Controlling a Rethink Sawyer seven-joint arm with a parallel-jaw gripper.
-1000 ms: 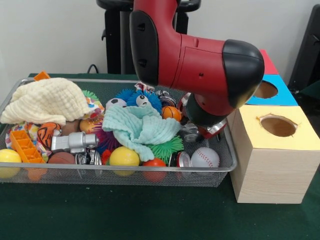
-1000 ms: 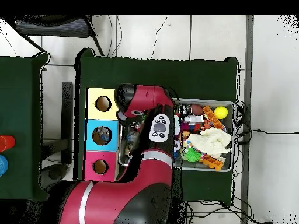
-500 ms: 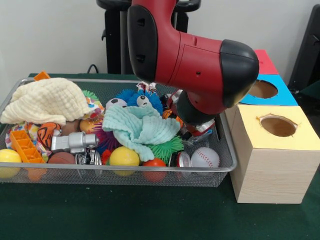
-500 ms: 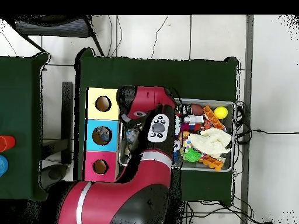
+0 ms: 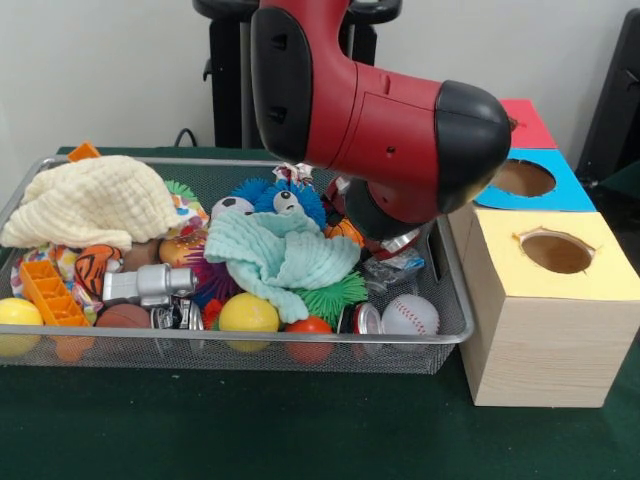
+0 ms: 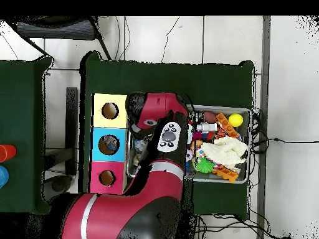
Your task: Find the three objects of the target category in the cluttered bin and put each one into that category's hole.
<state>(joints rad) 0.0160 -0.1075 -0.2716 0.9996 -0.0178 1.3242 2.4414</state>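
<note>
The red and black arm (image 5: 380,120) reaches down over the right end of the wire mesh bin (image 5: 250,345). Its bulk hides most of my gripper (image 5: 392,238); only a dark lower part and a red and silver piece show beneath it. Whether the gripper holds anything cannot be told. Just below lie a crumpled clear plastic wrapper, a red-topped can (image 5: 366,318) and a baseball (image 5: 410,314). Right of the bin stand three boxes with round holes: yellow (image 5: 556,252), blue (image 5: 525,178), red (image 5: 532,122). From above, the arm (image 6: 163,134) covers the bin's box-side end.
The bin also holds a cream cloth (image 5: 95,200), a teal cloth (image 5: 285,255), a blue spiky ball with eyes (image 5: 285,200), a green spiky ball (image 5: 330,297), yellow balls (image 5: 248,313), an orange brick (image 5: 48,290) and a silver toy (image 5: 150,283).
In the front view the arm has shifted left and slightly up, away from the yellow box and further over the bin. The red and silver piece beneath it moved along with it.
</note>
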